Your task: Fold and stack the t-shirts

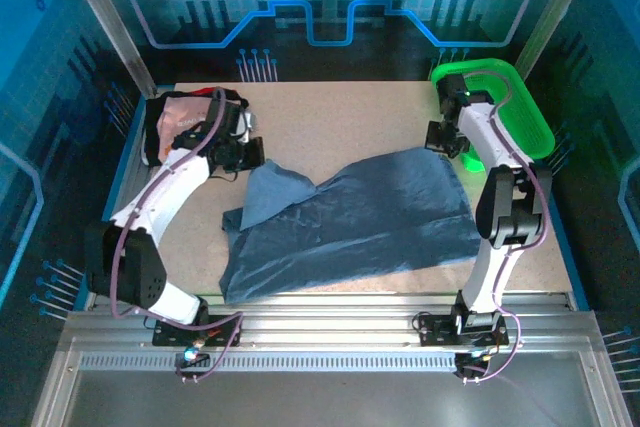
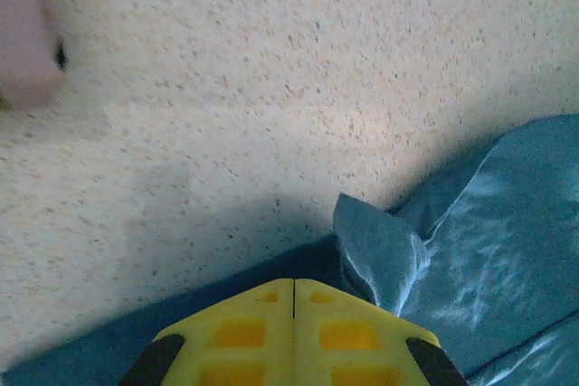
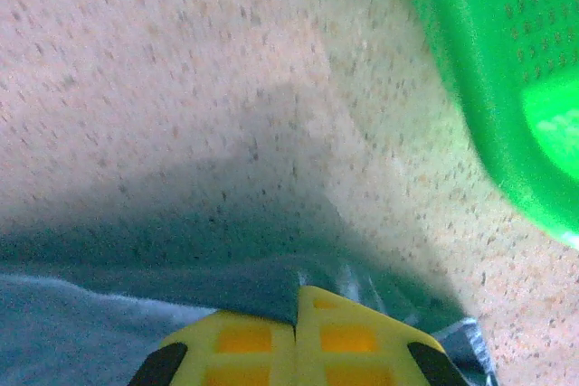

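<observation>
Yellow fingers fill the bottom of both wrist views, clenched tight with cloth caught at the tips; so the left gripper (image 2: 294, 285) and the right gripper (image 3: 297, 292) each grip a far corner of the slate-blue t-shirt (image 1: 360, 217). From above, the speckled tabletop (image 1: 340, 112) carries everything. Spread across its middle is that slate-blue t-shirt, rumpled, and its left far corner is lifted into a flap under the left gripper (image 1: 248, 152); the right gripper (image 1: 440, 137) pinches the opposite corner by the basket. I'd say two corners are held at once so the edge can be pulled taut or carried over evenly for a fold; no neat fold is made yet. Next down in size is the bright green mesh basket (image 1: 520, 82) at the far right, with the right arm reaching across it; what shows of its inside has no cloth. At the far left corner the pale pink t-shirt (image 1: 180, 117) lies on the black t-shirt (image 1: 152, 142), parked out of the way, likely the stack's home.
</observation>
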`<act>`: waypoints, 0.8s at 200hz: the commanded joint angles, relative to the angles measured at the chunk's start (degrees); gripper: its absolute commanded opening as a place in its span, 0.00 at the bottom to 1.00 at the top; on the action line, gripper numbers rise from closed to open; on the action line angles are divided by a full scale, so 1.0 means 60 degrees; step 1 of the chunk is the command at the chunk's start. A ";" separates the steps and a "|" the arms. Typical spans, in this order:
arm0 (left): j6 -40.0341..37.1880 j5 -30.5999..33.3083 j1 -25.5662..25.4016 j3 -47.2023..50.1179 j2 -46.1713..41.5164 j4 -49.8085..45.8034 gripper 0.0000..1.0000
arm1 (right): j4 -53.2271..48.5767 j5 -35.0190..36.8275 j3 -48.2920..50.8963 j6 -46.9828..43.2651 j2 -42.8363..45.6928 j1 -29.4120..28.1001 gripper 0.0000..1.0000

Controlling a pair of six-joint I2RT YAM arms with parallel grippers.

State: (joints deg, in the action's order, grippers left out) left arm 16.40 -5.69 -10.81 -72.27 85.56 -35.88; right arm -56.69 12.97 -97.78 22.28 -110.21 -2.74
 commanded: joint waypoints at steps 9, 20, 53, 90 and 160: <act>-0.0587 0.0135 0.0631 -0.0298 -0.0690 -0.0498 0.03 | -0.0569 -0.0151 -0.0864 -0.0282 -0.0566 0.0302 0.00; -0.0610 0.0128 0.0861 -0.0198 -0.0878 -0.0499 0.03 | -0.0614 -0.0198 -0.1015 -0.0351 -0.0666 0.0368 0.00; -0.0860 0.0237 0.1518 0.0182 -0.1352 -0.0401 0.03 | -0.0732 -0.0063 -0.1265 -0.0521 -0.0947 0.0457 0.00; -0.1507 0.0292 0.1890 -0.0004 -0.1266 -0.0234 0.03 | -0.0762 0.0121 -0.1400 -0.0652 -0.1208 0.0531 0.00; -0.2705 0.0027 0.1806 -0.1646 -0.0027 0.0112 0.04 | -0.0687 0.0500 -0.1501 -0.0844 -0.1451 0.0567 0.00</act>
State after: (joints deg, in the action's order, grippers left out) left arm 4.62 -4.75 0.05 -77.97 83.94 -36.93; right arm -60.01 13.72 -105.12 18.48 -118.21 -0.25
